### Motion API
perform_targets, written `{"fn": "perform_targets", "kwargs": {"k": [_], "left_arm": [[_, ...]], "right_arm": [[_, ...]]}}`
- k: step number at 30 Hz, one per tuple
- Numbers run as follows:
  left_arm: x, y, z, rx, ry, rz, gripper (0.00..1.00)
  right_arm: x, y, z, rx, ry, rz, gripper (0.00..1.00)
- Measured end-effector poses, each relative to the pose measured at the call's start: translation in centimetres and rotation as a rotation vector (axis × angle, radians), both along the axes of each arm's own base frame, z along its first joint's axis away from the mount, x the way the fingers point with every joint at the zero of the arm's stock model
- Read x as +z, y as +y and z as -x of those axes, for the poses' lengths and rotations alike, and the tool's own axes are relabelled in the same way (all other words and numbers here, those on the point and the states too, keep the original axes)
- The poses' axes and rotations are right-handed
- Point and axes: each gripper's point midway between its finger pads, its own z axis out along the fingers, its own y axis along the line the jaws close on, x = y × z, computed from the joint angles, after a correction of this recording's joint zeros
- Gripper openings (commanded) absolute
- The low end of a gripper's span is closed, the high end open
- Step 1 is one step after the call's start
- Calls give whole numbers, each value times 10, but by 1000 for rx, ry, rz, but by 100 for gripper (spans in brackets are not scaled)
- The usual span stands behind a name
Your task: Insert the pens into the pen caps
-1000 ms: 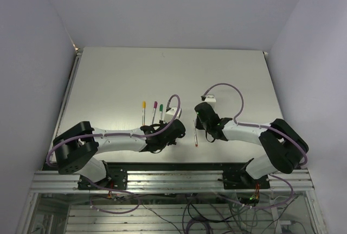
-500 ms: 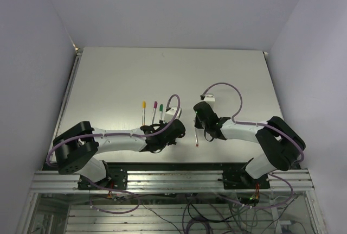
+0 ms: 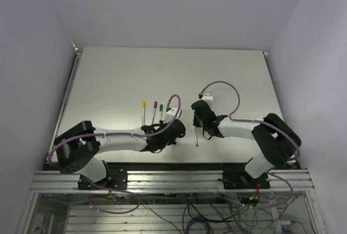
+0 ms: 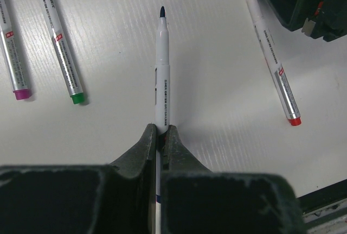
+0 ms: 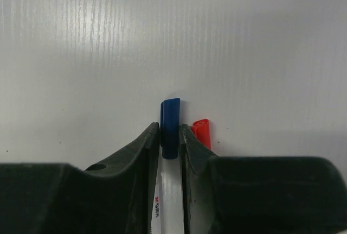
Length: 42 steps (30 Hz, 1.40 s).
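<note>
My left gripper (image 4: 160, 128) is shut on a white pen (image 4: 162, 71) with its dark blue tip bare and pointing away; in the top view the left gripper (image 3: 178, 127) sits mid-table near the front. My right gripper (image 5: 169, 128) is slightly open around the blue cap (image 5: 169, 115) and, in the top view, hangs just right of the left gripper (image 3: 196, 124). A red cap (image 5: 201, 131) lies beside its right finger. A white pen barrel (image 5: 171, 190) shows between the fingers under the blue cap. A red-ended pen (image 4: 271, 60) lies on the table, its far end under the right gripper.
Three capped pens lie side by side to the left: yellow (image 3: 143, 109), purple (image 3: 154, 109) and green (image 3: 161, 110). The purple-ended (image 4: 12, 65) and green-ended (image 4: 62, 55) pens show in the left wrist view. The table's front edge (image 3: 173, 162) is close behind both grippers.
My right gripper has moved a little to the left, toward the left gripper, with the blue cap not yet gripped. The left arm has not visibly moved.
</note>
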Motion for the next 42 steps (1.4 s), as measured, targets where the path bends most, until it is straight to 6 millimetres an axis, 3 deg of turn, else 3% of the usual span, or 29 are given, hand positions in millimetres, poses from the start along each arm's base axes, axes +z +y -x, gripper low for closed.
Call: {"fn": "perform_targets", "kwargs": {"k": [8, 11, 13, 27, 33, 35, 42], "left_arm": [[-2, 0, 0, -4, 2, -5, 7], [-2, 0, 0, -4, 2, -5, 7], [-2, 0, 0, -4, 2, -5, 7], [-2, 0, -1, -7, -2, -8, 7], [7, -6, -4, -20, -27, 20, 7], [17, -9, -7, -25, -47, 50, 7], [62, -19, -9, -74, -156, 234, 7]], "right_arm": [[0, 2, -5, 0, 0, 19, 22], [0, 3, -8, 0, 0, 23, 13], [-1, 3, -8, -2, 0, 24, 0], [9, 2, -9, 11, -15, 29, 0], [55, 5, -20, 18, -131, -30, 0], [86, 9, -26, 15, -214, -98, 0], [149, 8, -17, 37, -408, -299, 0]]}}
